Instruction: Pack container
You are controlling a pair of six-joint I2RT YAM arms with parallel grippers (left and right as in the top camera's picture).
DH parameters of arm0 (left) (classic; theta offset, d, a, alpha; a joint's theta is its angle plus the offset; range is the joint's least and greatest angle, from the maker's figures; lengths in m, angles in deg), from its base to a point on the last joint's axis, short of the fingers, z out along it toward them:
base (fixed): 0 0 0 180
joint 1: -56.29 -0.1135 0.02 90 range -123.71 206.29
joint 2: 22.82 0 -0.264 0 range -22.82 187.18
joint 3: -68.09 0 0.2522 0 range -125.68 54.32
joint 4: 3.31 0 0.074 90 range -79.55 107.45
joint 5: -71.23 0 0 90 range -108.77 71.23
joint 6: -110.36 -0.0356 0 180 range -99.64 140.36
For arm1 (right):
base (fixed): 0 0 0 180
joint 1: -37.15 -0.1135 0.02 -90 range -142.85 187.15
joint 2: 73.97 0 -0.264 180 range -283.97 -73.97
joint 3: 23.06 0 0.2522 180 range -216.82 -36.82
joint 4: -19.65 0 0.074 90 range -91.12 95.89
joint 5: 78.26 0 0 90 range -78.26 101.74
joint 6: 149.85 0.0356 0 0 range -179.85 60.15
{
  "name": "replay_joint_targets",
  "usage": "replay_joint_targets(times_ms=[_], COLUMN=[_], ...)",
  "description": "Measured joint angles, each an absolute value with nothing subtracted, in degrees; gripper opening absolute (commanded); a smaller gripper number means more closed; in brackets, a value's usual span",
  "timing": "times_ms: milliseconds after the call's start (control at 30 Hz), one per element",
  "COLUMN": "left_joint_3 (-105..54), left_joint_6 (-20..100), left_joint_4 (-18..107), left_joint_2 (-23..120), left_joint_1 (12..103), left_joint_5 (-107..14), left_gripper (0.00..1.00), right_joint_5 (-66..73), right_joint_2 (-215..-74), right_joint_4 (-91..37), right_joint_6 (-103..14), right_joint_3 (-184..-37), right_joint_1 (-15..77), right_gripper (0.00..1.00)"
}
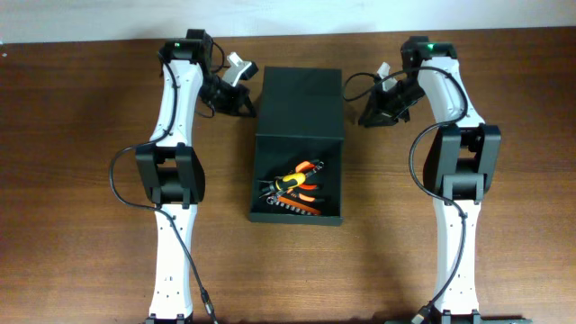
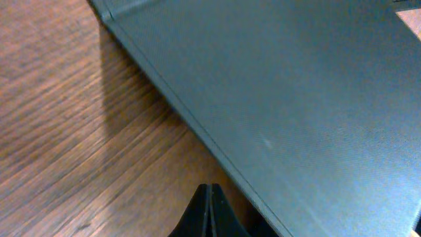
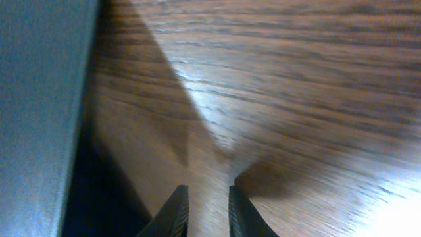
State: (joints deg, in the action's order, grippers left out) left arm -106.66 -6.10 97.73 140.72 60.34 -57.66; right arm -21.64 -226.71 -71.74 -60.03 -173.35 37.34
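Left hand [image 2: 210, 199] pressed together | right hand [image 3: 208, 195] slightly apart, empty | container [image 1: 299, 101] open

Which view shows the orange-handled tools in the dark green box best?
Overhead: the orange-and-black hand tools lie visible inside the open dark green matte box. Both wrist views show only box wall and wooden tabletop, no tools.

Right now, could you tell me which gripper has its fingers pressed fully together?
The left gripper: its fingers touch, no gap. The right gripper shows a slit of table between its fingers.
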Motion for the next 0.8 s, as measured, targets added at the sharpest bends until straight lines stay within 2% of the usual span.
replay_joint_targets(times_ms=[467, 800], left_joint_3=[-106.6, -106.6], left_joint_6=[-4.1, -3.6], left_joint_4=[97.6, 97.2], left_joint_2=[142.6, 142.6], left_joint_1=[60.3, 59.9], left_joint_5=[-58.8, -62.4], left_gripper=[0.02, 0.02], right_joint_5=[-31.4, -36.5], right_joint_2=[-226.8, -226.8], right_joint_4=[-68.8, -68.2], right_joint_6=[-59.7, -59.9], right_joint_3=[-171.6, -171.6], right_joint_1=[32.6, 32.7], right_gripper=[0.2, 0.2])
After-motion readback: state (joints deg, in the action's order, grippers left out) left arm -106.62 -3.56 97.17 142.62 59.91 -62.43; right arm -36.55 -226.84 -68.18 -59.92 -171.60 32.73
